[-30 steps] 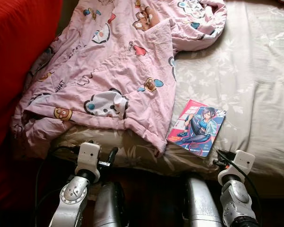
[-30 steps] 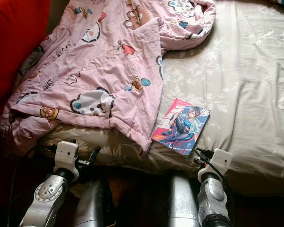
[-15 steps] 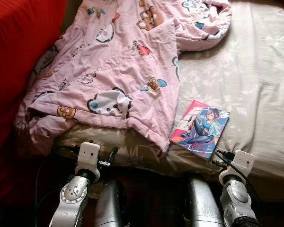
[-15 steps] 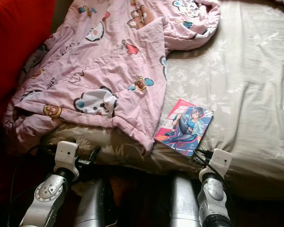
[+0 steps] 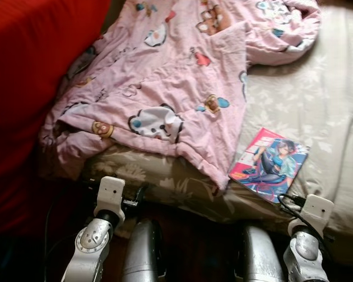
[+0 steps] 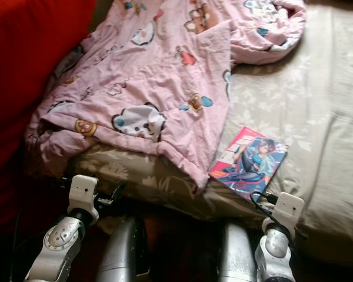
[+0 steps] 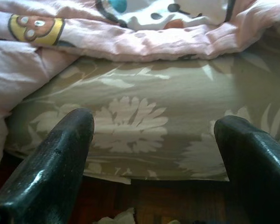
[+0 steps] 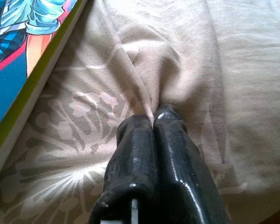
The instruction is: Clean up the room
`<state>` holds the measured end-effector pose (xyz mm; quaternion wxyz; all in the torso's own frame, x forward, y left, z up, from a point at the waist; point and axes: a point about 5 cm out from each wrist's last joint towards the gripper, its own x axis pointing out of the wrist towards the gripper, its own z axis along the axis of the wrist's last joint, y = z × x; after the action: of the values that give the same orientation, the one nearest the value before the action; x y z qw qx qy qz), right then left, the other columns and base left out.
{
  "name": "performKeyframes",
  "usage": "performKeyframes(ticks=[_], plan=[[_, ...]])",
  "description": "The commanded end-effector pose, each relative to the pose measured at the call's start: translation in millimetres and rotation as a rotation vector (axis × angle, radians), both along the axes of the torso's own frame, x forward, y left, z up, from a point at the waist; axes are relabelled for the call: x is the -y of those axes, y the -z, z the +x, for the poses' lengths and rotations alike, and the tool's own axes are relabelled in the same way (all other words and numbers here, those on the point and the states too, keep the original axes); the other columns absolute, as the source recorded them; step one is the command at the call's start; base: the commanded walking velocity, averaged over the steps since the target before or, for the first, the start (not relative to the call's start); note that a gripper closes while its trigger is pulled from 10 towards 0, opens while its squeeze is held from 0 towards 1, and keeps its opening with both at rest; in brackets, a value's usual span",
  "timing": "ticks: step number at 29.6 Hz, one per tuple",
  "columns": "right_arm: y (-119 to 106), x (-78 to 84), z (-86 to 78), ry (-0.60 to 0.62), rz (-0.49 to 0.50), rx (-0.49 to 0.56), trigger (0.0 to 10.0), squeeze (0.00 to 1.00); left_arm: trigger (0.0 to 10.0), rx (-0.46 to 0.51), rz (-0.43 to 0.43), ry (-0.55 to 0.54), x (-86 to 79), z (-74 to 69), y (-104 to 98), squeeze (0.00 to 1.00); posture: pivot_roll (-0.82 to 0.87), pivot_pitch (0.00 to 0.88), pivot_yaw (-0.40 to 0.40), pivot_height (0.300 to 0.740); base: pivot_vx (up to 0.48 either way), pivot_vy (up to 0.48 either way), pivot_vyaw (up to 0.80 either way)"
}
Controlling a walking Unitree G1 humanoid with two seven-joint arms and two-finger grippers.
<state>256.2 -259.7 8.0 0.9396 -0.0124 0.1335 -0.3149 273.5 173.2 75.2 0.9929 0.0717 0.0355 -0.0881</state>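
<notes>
1. Swinging leftward, the head camera has shifted the whole scene right; nothing on the bed moved.
2. Comic book lies near the bed's front edge beside the pink quilt.
3. Right gripper fingers pinch the bedsheet; left gripper fingers are spread, holding nothing.
4. Tidying looks barely begun.

1. We see soft daylight across the bed and pink quilt, brightest at upper right.
2. We find the floor under the bed edge in deep shadow.
3. We note slight blur in the head views.
4. We see glare glinting on the right end effector, whose near fingers are out of focus.
</notes>
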Motion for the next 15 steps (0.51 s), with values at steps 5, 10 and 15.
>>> performKeyframes(ticks=[5, 10, 15], plan=[[30.0, 24.8, -49.7, 0.284, 0.078, -0.147, 0.0, 0.00, 10.0, -0.046, 0.019, -0.009, -3.9, -5.8, 11.0, 0.00, -0.02, 0.262, 0.110, 0.582, 0.000, 0.000, 0.00], [40.6, 21.1, -63.0, 0.322, 0.130, -0.178, 0.0, 0.00, 10.0, -0.044, 0.037, 0.011, -0.9, -6.3, 11.6, 0.00, -0.03, 0.263, 0.109, 0.582, 0.000, 0.000, 0.00], [40.8, 21.4, -66.7, 0.355, 0.126, -0.180, 0.0, 0.00, 10.0, -0.045, 0.033, 0.010, -0.5, -6.3, 12.0, 0.00, -0.02, 0.262, 0.109, 0.582, 0.000, 0.000, 0.00]])
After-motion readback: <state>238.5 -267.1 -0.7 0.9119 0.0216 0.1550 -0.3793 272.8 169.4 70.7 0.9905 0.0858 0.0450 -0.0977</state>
